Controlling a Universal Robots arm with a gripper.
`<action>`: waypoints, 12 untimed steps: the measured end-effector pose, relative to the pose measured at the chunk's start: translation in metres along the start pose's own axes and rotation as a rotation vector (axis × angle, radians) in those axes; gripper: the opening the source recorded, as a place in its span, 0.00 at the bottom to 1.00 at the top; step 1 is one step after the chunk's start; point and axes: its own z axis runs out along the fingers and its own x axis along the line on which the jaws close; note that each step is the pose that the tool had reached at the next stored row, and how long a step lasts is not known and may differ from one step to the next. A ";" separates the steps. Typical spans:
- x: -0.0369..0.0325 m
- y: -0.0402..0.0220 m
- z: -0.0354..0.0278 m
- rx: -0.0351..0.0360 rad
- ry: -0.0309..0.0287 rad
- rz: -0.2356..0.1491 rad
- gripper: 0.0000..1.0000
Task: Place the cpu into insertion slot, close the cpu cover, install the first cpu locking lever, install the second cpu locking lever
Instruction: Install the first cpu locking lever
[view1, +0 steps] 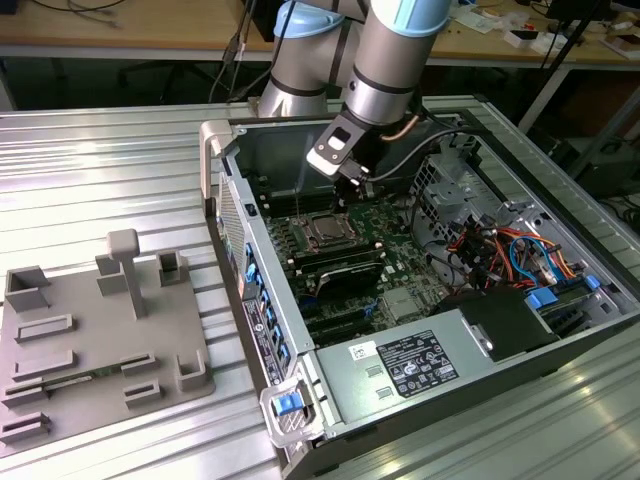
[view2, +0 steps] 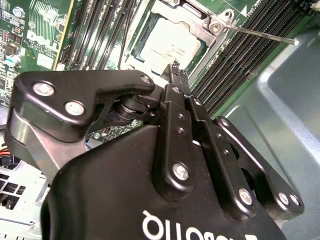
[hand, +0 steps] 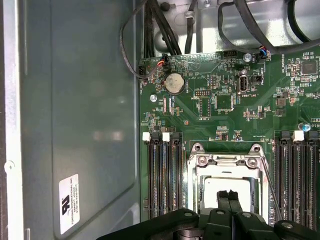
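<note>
A wide ribbed metal worktop (view1: 100, 170) is used to carry everything. A big open computer case (view1: 240, 235) is laid flat on it, so the inside can be reached from above. A grey plastic tray with blocks and grooves (view1: 75, 300) is set just beside the case, on the exterior view's left. It looks made to keep parts ready.

Inside the case, a grey power supply box (view1: 400, 365) is seen near one end. A green circuit board (hand: 200, 120) is laid flat on the case floor. The square insertion slot with a silvery rim (hand: 191, 165) is set into this board, between rows of long black memory slots (hand: 162, 175).

The small silvery cpu cover frame (hand: 227, 161) is laid down over the slot. The thin square silver-grey cpu (hand: 212, 187) is seen through its window, so the chip is judged to be in its place. A thin metal lever rod (view2: 260, 35) is seen sticking out from the slot, so it is judged not locked down yet.

The black gripper (hand: 229, 197) is held right over the cpu. Its two tips are pressed together, and nothing is held between them. Whether the chip is touched cannot be told.
</note>
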 end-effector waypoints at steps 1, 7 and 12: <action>0.0000 -0.0003 0.0000 0.0000 0.0000 0.000 0.11; -0.0001 -0.0096 0.0000 0.0001 -0.0001 0.000 0.11; -0.0002 -0.0214 0.0000 -0.0001 0.0000 0.000 0.11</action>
